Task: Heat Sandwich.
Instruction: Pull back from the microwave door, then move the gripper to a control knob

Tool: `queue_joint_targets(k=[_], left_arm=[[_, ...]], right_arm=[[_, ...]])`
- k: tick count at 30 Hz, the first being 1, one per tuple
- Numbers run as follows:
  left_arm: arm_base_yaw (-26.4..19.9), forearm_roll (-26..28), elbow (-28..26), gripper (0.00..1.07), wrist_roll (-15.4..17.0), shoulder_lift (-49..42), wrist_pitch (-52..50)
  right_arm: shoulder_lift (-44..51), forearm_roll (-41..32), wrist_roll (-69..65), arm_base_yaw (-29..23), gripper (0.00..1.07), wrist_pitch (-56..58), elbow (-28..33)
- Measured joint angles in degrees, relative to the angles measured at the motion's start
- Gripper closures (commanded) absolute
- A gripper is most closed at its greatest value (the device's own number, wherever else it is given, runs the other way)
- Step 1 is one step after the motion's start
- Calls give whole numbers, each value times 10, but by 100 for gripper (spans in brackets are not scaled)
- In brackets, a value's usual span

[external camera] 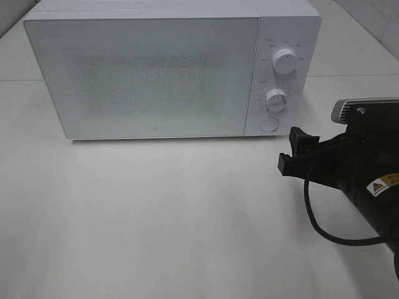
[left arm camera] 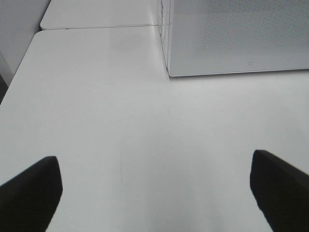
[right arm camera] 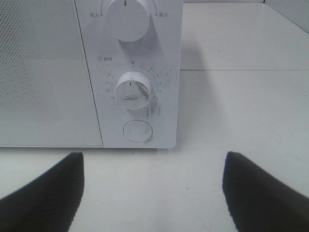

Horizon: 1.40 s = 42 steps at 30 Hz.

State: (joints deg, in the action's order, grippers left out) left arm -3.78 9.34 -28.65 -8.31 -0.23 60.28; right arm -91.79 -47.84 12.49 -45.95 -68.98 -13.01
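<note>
Exterior high: one shut microwave (external camera: 156, 75), two dials (external camera: 285, 62) and one button (external camera: 269, 123) are noted on table (external camera: 156, 218). Right gripper (external camera: 292, 151), jaws wide and empty, is seen near button. Left gripper (left arm camera: 154, 193) is likewise wide and empty. Sandwich position cannot be told.

Microwave door (external camera: 149, 75): dotted screen hides the inside. Dial (external camera: 285, 62) markings too small to read from the high view. Right arm (external camera: 374, 212) cut off at picture edge.
</note>
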Motion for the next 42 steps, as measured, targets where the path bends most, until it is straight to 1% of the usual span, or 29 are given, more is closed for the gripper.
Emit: queue_joint_targets(k=[6, 10, 12, 13, 16, 17, 21, 28, 31, 33, 41, 42], left_arm=[[0, 0, 0, 3, 0, 0, 0], [0, 0, 0, 3, 0, 0, 0], [0, 0, 0, 3, 0, 0, 0], [0, 0, 0, 3, 0, 0, 0], [0, 0, 0, 3, 0, 0, 0], [0, 0, 0, 3, 0, 0, 0], [0, 0, 0, 3, 0, 0, 0], [0, 0, 0, 3, 0, 0, 0], [0, 0, 0, 3, 0, 0, 0], [0, 0, 0, 3, 0, 0, 0], [0, 0, 0, 3, 0, 0, 0], [0, 0, 0, 3, 0, 0, 0]], right_arm=[[0, 0, 0, 0, 31, 0, -1], [-2, 3, 0, 4, 31, 0, -15], [-16, 20, 0, 23, 31, -1, -30], [-16, 20, 0, 23, 31, -1, -30], [-40, 43, -3, 45, 31, -1, -43], [-59, 56, -12, 58, 31, -1, -53], [-90, 83, -22, 78, 31, -1, -72], [-129, 109, -26, 103, 31, -1, -107], [-151, 121, -29, 119, 31, -1, -135], [-156, 121, -30, 121, 31, -1, -141], [-202, 138, -30, 141, 31, -1, -201], [-202, 138, -30, 141, 31, -1, -201]])
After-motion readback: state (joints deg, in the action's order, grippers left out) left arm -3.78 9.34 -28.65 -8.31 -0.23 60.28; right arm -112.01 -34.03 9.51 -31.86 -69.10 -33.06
